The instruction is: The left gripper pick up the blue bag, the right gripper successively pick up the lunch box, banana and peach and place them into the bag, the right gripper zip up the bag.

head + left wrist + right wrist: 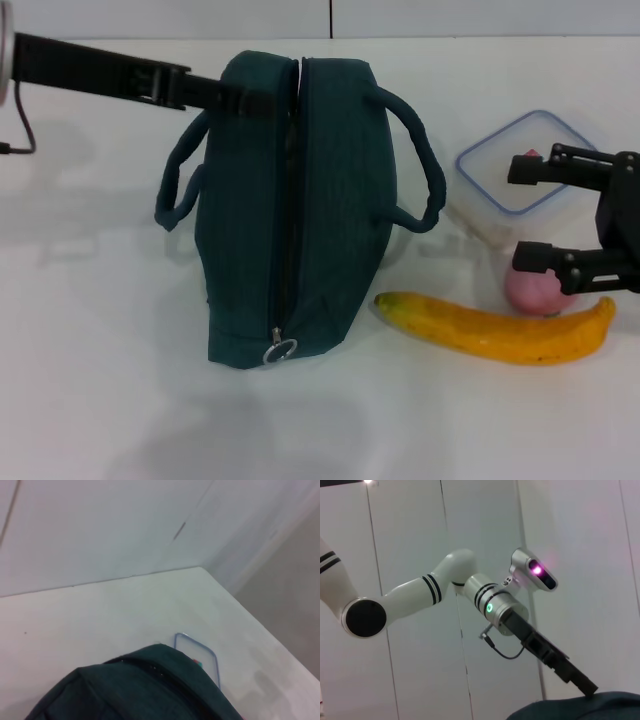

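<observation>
Head view shows the blue bag (300,200) standing at centre, zip shut, with the left gripper (235,98) reaching in from the upper left to its top edge; whether its fingers pinch the soft fabric cannot be told. At right the right gripper (530,215) hangs spread over the lunch box (525,160), peach (535,290) and banana (500,328). The stiff, light, slick box seems best gripped across its rim
</observation>
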